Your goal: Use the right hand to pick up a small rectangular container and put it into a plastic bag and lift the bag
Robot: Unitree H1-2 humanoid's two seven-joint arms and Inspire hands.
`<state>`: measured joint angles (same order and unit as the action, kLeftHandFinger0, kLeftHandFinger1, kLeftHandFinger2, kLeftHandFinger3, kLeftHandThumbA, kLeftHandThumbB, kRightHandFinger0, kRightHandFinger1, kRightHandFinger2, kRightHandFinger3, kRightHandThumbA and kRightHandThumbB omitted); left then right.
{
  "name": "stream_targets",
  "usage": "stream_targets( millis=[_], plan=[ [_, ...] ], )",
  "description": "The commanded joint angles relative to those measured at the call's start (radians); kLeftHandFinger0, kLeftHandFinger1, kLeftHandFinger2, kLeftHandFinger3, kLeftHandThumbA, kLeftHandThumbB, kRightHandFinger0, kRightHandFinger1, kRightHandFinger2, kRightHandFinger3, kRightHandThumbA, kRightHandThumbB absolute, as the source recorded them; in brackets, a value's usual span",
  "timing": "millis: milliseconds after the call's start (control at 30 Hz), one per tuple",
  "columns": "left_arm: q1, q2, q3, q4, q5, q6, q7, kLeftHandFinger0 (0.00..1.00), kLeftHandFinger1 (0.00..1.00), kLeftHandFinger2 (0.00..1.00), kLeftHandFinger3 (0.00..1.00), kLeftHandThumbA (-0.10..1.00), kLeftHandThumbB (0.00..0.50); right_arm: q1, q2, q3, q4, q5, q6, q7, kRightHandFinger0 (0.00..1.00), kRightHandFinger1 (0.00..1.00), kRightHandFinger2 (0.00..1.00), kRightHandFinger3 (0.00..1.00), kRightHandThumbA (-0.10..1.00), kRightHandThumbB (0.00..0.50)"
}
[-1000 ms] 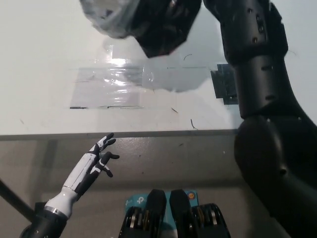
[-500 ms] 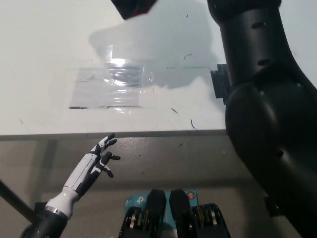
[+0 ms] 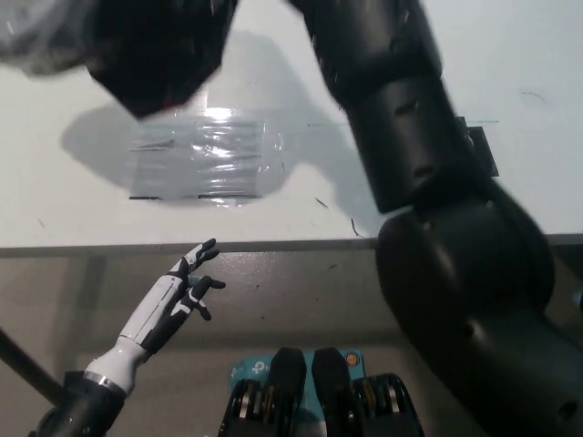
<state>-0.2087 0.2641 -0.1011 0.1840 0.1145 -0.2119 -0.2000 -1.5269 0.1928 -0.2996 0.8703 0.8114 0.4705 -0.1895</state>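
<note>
Bag lifted above the tabletop (image 3: 82, 205)
Your right robot hand (image 3: 159, 55) grips the plastic bag (image 3: 41, 36) aloft; your left robot hand (image 3: 178, 296) rests open, below the edge.

The black right arm (image 3: 428, 228) rises from the bottom right and reaches diagonally up toward the upper left of the head view, its forearm filling the top middle; the plastic bag is a dark, blurred mass at the top left, and the right robot hand is out of view, so whether its fingers are closed cannot be told. The white left robot hand (image 3: 187, 291) rests low at the lower left, below the table edge, wrist angled up to the right, fingers spread apart and holding nothing.
</note>
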Motion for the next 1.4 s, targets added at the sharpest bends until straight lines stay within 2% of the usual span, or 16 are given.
stream_targets(
  millis=[0, 267, 333, 500, 533, 567, 600, 633, 667, 700, 733, 767, 800, 900, 1167, 1367],
  plan=[
    [-0.035, 0.024, -0.002, -0.024, -0.001, -0.003, -0.021, 0.43, 0.73, 1.00, 1.00, 0.97, 0.500, 0.004, 0.022, 0.000, -0.009, 0.009, 0.000, -0.005, 0.00, 0.00, 0.41, 0.57, 0.25, 0.010],
    [-0.050, 0.020, -0.007, -0.025, 0.004, 0.004, -0.030, 0.44, 0.72, 1.00, 1.00, 0.94, 0.500, 0.071, 0.024, 0.002, 0.149, -0.073, -0.042, 0.067, 0.00, 0.00, 0.35, 0.56, 0.30, 0.000],
    [-0.060, 0.017, -0.009, -0.020, 0.010, 0.005, -0.030, 0.44, 0.72, 1.00, 1.00, 0.93, 0.500, 0.083, 0.020, -0.002, 0.227, -0.087, -0.065, 0.081, 0.00, 0.00, 0.40, 0.66, 0.28, 0.000],
    [-0.069, 0.017, -0.018, -0.024, 0.019, 0.005, -0.035, 0.50, 0.73, 1.00, 1.00, 0.94, 0.500, 0.123, -0.009, 0.060, 0.405, -0.186, -0.131, 0.157, 0.00, 0.02, 0.45, 0.57, 0.33, 0.021],
    [-0.072, 0.017, -0.019, -0.026, 0.019, 0.007, -0.036, 0.50, 0.73, 1.00, 1.00, 0.94, 0.500, 0.127, -0.015, 0.061, 0.432, -0.192, -0.136, 0.160, 0.01, 0.08, 0.51, 0.62, 0.32, 0.028],
    [-0.074, 0.017, -0.019, -0.027, 0.021, 0.007, -0.034, 0.50, 0.73, 1.00, 1.00, 0.94, 0.500, 0.130, -0.024, 0.078, 0.454, -0.213, -0.128, 0.165, 0.08, 0.22, 0.67, 0.84, 0.34, 0.034],
    [-0.074, 0.016, -0.019, -0.027, 0.022, 0.007, -0.034, 0.50, 0.72, 1.00, 1.00, 0.94, 0.500, 0.130, -0.027, 0.081, 0.461, -0.219, -0.126, 0.167, 0.06, 0.24, 0.67, 0.85, 0.37, 0.035],
    [-0.076, 0.017, -0.018, -0.027, 0.021, 0.013, -0.035, 0.51, 0.74, 1.00, 1.00, 0.95, 0.500, 0.135, -0.035, 0.098, 0.474, -0.240, -0.130, 0.186, 0.47, 0.77, 1.00, 1.00, 0.45, 0.006],
    [-0.078, 0.017, -0.018, -0.026, 0.021, 0.014, -0.035, 0.51, 0.74, 1.00, 1.00, 0.95, 0.500, 0.138, -0.040, 0.111, 0.479, -0.254, -0.130, 0.195, 0.60, 0.85, 1.00, 1.00, 0.48, 0.059],
    [-0.080, 0.017, -0.017, -0.023, 0.019, 0.014, -0.035, 0.51, 0.74, 1.00, 1.00, 0.95, 0.500, 0.140, -0.049, 0.141, 0.488, -0.287, -0.121, 0.214, 0.84, 1.00, 1.00, 1.00, 0.61, 0.095],
    [-0.079, 0.017, -0.018, -0.025, 0.019, 0.013, -0.036, 0.51, 0.74, 1.00, 1.00, 0.95, 0.500, 0.138, -0.056, 0.203, 0.489, -0.346, -0.123, 0.225, 1.00, 1.00, 1.00, 1.00, 0.70, 0.174],
    [-0.079, 0.017, -0.018, -0.025, 0.018, 0.012, -0.036, 0.51, 0.74, 1.00, 1.00, 0.95, 0.500, 0.138, -0.058, 0.221, 0.489, -0.361, -0.124, 0.228, 1.00, 1.00, 1.00, 1.00, 0.74, 0.201],
    [-0.079, 0.019, -0.019, -0.027, 0.021, 0.014, -0.037, 0.52, 0.75, 1.00, 1.00, 0.95, 0.500, 0.130, -0.071, 0.330, 0.486, -0.460, -0.136, 0.249, 1.00, 1.00, 1.00, 1.00, 0.91, 0.338],
    [-0.078, 0.022, -0.020, -0.032, 0.024, 0.020, -0.040, 0.52, 0.74, 1.00, 1.00, 0.96, 0.500, 0.118, -0.094, 0.428, 0.461, -0.530, -0.207, 0.280, 1.00, 1.00, 1.00, 1.00, 0.97, 0.412],
    [-0.074, 0.020, -0.022, -0.038, 0.027, 0.032, -0.042, 0.47, 0.72, 1.00, 1.00, 0.93, 0.500, -0.009, -0.150, 0.493, 0.279, -0.569, -0.220, 0.263, 1.00, 1.00, 1.00, 1.00, 0.99, 0.452],
    [-0.074, 0.020, -0.027, -0.039, 0.032, 0.036, -0.042, 0.46, 0.71, 1.00, 1.00, 0.92, 0.500, -0.072, -0.187, 0.482, 0.062, -0.585, -0.096, 0.266, 1.00, 1.00, 1.00, 1.00, 0.97, 0.497]
  ],
)
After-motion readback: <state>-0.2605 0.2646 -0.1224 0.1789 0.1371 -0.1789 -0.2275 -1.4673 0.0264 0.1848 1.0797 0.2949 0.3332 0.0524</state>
